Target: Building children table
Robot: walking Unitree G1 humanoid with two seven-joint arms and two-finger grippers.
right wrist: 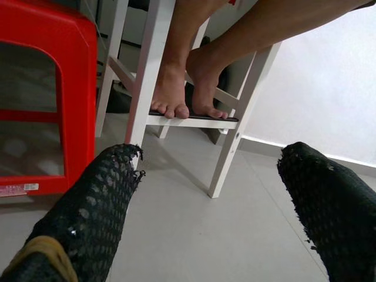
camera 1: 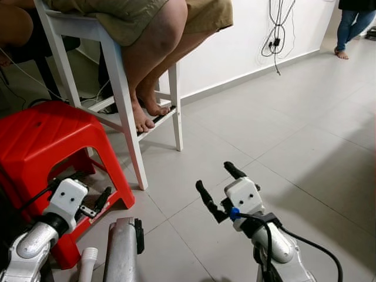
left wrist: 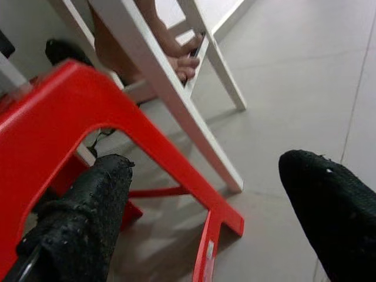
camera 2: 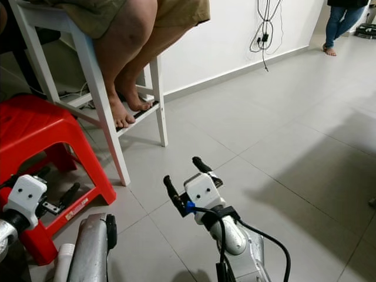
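Stool [camera 1: 41,135] of glossy red moulded plastic, square-topped with splayed legs and arched cut-outs in its sides, stands on the floor [camera 1: 282,135] at the robot's left front. Just behind it is a tall chair [camera 1: 120,88] of white painted wood with slim straight legs. A person [camera 1: 153,35] sits on it, bare feet [camera 1: 147,111] resting on its low rail.

The left tool [camera 1: 81,187] hangs close in front of the stool's near leg, its two black fingers spread wide and holding nothing. The right tool [camera 1: 214,176] hovers over bare floor to the right, also wide open and empty. A silver tube [camera 1: 120,252] and a thinner white one [camera 1: 88,261] show at the near edge between the arms; what they are I cannot tell.

The wrist views show the fingers [left wrist: 82,223] covered in coarse black mesh. The right wrist view also catches a small label [right wrist: 17,189] on the stool's bottom rail.

The floor is pale grey, smooth square tile with thin joints. It meets a white wall [camera 1: 235,47] at a low skirting. Black cables [camera 1: 276,29] dangle down the wall. Far off to the right, a second person [camera 1: 352,23] in jeans stands barefoot.
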